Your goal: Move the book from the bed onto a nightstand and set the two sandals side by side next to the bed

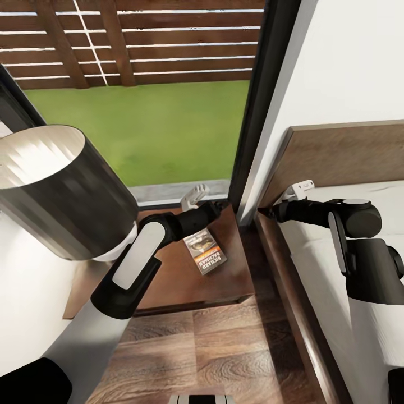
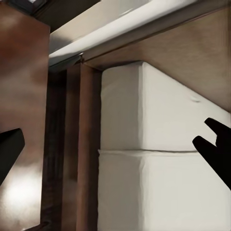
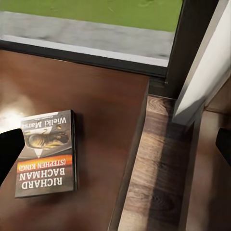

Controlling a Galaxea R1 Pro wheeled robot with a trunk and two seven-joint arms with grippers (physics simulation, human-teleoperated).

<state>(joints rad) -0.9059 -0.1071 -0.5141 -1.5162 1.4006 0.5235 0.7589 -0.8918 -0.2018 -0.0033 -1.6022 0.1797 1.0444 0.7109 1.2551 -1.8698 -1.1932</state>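
2 arms reach forward in the head view, over the wood-plank floor (image 1: 224, 348) nearest the robot. The left gripper (image 1: 195, 196) hangs above the back of the nightstand (image 1: 235, 280), its pale fingers spread apart and holding nothing; in the left wrist view its dark fingertips (image 2: 214, 149) stand wide at either edge with only the mattress (image 2: 144, 144) between them. The right gripper (image 1: 297, 191) sits by the headboard (image 1: 336, 151) at the corner of the bed (image 1: 314, 264), also apart and empty as far as I can see.

The book (image 1: 205, 252) lies flat on the nightstand top, cover up, just beside the left forearm and near the edge that faces the bed. That half of the task looks done; no sandal is seen.

Risks, as I judge them: the left forearm passes right over the book, so a careless pull back could sweep it toward the gap between nightstand and bed. The lamp shade (image 1: 56, 191) stands close against the left upper arm, and a turn of the trunk could knock it. Further off, the right wrist is tight to the headboard and the dark window frame (image 1: 258, 112), so a swing there could snag.
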